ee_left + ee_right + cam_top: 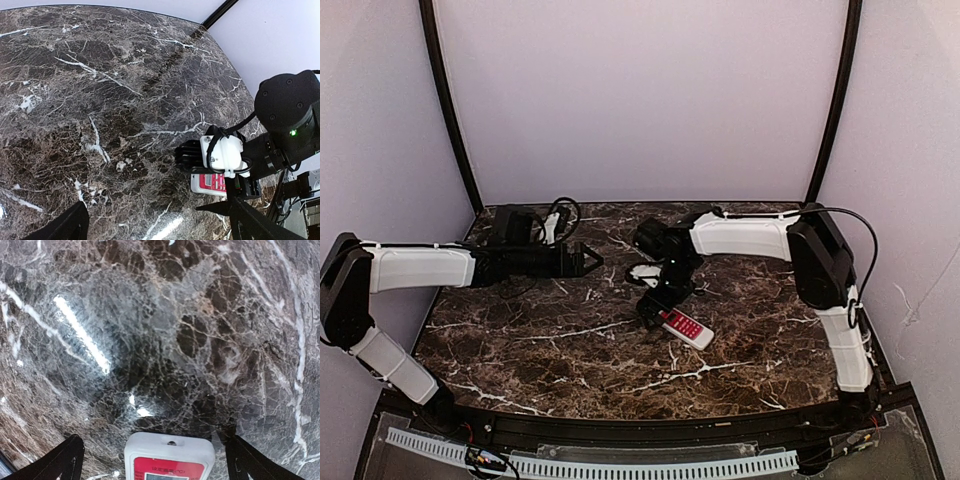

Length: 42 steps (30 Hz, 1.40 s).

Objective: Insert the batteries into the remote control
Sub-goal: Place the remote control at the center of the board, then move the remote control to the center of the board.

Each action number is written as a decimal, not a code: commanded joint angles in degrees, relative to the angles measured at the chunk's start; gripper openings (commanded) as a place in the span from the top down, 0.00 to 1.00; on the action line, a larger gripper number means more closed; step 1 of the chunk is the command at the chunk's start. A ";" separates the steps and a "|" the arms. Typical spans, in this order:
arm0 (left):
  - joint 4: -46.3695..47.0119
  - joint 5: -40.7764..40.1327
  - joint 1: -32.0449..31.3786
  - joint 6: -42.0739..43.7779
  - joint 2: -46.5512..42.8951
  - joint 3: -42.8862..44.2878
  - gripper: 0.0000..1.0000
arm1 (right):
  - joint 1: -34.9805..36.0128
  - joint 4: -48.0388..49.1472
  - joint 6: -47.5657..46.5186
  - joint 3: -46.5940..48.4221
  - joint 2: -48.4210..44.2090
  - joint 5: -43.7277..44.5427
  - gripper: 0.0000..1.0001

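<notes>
The remote control (686, 327) lies flat on the marble table, red front with screen and buttons facing up. My right gripper (656, 311) hangs just over its left end, open. In the right wrist view the remote control (169, 456) sits between the two spread fingers (67, 460), touching neither. My left gripper (591, 258) is open and holds nothing, off to the left and pointing right. Its wrist view shows the remote control (209, 183) partly under the right wrist's white housing (223, 152). The batteries are out of view.
A small white housing is mounted on the right gripper. Black cables and a dark block (535, 222) sit at the back left. Black frame posts (448, 100) stand at the rear corners, against white walls.
</notes>
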 commanded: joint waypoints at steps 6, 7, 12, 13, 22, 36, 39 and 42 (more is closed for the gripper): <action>-6.80 -1.57 0.40 1.24 -1.21 1.99 0.01 | -9.21 17.50 1.99 -14.51 -15.54 -10.31 0.01; -7.90 -2.89 0.40 1.34 -1.19 2.49 0.01 | -10.80 19.20 2.32 -16.73 -17.59 -11.16 0.01; -11.25 -4.47 0.40 1.14 -2.22 3.70 0.01 | -16.29 22.69 1.68 -27.75 -25.08 -9.07 0.01; -11.35 -4.38 0.40 1.16 -2.30 3.78 0.01 | -16.57 22.93 1.30 -29.91 -26.07 -7.83 0.01; -11.82 -4.56 0.40 0.16 -2.30 3.94 0.01 | -14.35 22.77 1.23 -37.98 -24.88 5.31 0.01; -11.36 -5.40 0.40 1.01 -2.79 2.76 0.01 | -6.50 19.01 2.41 -39.72 -22.53 6.38 0.02; -11.58 -5.51 0.40 1.23 -2.76 2.90 0.01 | -4.04 18.45 3.88 -39.69 -22.63 4.15 0.01; -11.81 -5.88 0.40 1.37 -2.77 2.98 0.02 | -2.05 18.45 5.67 -40.17 -22.88 2.81 0.01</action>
